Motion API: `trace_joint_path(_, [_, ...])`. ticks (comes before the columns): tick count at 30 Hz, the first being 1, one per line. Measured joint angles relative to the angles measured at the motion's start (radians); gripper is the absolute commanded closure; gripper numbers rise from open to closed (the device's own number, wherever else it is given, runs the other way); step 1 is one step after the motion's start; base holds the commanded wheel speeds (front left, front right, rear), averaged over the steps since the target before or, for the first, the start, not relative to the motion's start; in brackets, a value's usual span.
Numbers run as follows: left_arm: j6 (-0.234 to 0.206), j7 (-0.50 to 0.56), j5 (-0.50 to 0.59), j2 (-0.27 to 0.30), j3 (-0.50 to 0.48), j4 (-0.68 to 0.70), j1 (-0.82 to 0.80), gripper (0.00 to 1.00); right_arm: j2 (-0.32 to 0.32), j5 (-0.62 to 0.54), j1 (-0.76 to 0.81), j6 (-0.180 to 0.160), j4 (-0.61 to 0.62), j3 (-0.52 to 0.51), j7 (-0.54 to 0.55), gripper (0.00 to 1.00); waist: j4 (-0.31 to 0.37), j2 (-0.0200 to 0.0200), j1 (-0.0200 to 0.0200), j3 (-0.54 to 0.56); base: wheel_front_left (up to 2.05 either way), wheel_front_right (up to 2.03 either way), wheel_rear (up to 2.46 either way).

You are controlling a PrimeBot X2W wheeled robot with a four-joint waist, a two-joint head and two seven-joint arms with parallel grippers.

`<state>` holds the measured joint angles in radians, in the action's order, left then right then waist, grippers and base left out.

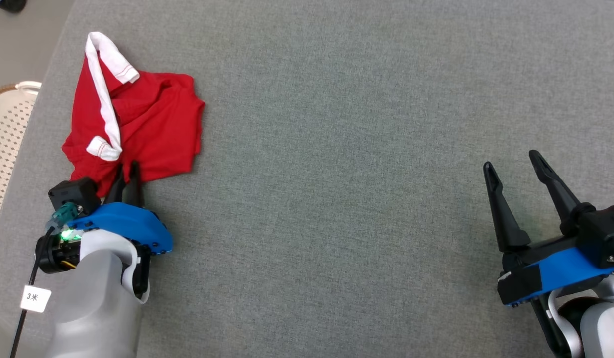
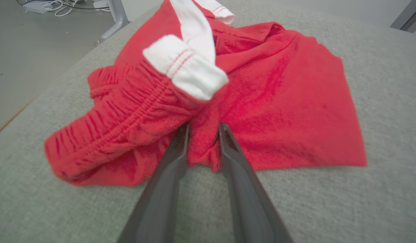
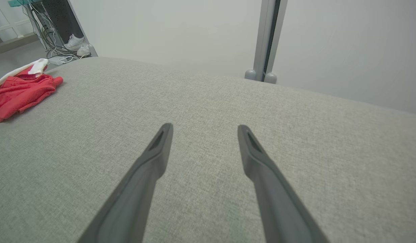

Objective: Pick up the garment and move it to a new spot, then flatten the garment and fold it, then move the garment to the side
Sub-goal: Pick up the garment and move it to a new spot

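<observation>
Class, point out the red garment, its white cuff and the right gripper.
red garment (image 1: 157, 124): head view, flat red cloth.
white cuff (image 2: 186, 67): left wrist view, cuff's middle.
right gripper (image 1: 510, 160): head view, midway between jaws' tips.

View along the right gripper (image 3: 204, 127): its two dark jaws rise from the bottom edge and stand well apart, with nothing between them, above a grey fabric-covered counter (image 3: 201, 98). At the far left edge of the counter lies the garment (image 3: 19, 92), a crumpled red piece with a white band along its upper side, well apart from the jaws. Beyond the counter stand a pale wall (image 3: 346, 44) and a grey upright post (image 3: 267, 37) on two rounded feet. At upper left are tangled cables (image 3: 53, 37) and white shoes (image 3: 75, 44).
</observation>
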<state>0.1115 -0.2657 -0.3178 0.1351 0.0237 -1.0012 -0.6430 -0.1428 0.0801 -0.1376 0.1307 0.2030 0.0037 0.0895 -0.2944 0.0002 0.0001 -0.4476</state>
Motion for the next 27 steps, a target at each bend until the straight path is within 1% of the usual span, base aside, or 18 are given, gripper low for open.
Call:
trace_joint_path(3, [-0.007, 0.002, 0.013, 0.005, -0.009, 0.017, 0.008, 1.0, -0.005, 0.0, -0.001, 0.0, -0.018, 0.006, -0.012, 0.0, 0.001, 0.0, 0.0, 0.022, 0.0, 0.0, 0.0])
trace_joint_path(7, [-0.024, 0.003, 0.018, 0.013, -0.052, 0.107, 0.062, 1.0, -0.001, 0.002, -0.001, 0.0, -0.038, 0.005, -0.03, 0.0, 0.002, 0.0, -0.0001, 0.066, 0.0, 0.0, 0.0])
trace_joint_path(12, [-0.046, 0.003, 0.059, 0.025, -0.095, 0.284, 0.161, 1.0, 0.017, 0.005, 0.02, 0.0, -0.062, 0.002, -0.054, 0.0, 0.005, -0.0003, -0.0003, 0.141, 0.0, 0.0, 0.0])
trace_joint_path(16, [-0.069, 0.003, 0.095, 0.022, -0.117, 0.43, 0.258, 1.0, 0.03, 0.013, 0.046, 0.0, -0.082, 0.007, -0.071, 0.0, 0.018, -0.0003, -0.0003, 0.206, 0.0, 0.0, 0.0])
trace_joint_path(22, [-0.094, 0.003, 0.141, 0.006, -0.117, 0.643, 0.387, 1.0, 0.049, 0.019, 0.081, 0.0, -0.091, 0.011, -0.086, 0.0, 0.061, -0.0004, -0.0004, 0.29, 0.0, 0.0, 0.0])
trace_joint_path(23, [-0.103, 0.003, 0.154, -0.005, -0.108, 0.706, 0.433, 1.0, 0.056, 0.021, 0.09, 0.0, -0.095, 0.014, -0.091, 0.0, 0.083, -0.0004, -0.0003, 0.309, 0.0, 0.0, 0.0])
trace_joint_path(24, [-0.103, 0.003, 0.154, -0.005, -0.108, 0.706, 0.433, 1.0, 0.056, 0.021, 0.09, 0.0, -0.095, 0.014, -0.091, 0.0, 0.083, -0.0004, -0.0003, 0.309, 0.0, 0.0, 0.0])
trace_joint_path(27, [-0.111, 0.007, 0.157, -0.022, -0.088, 0.79, 0.495, 1.0, 0.064, 0.027, 0.1, 0.0, -0.096, 0.017, -0.096, 0.0, 0.127, -0.0004, -0.0004, 0.325, 0.0, 0.0, 0.0])
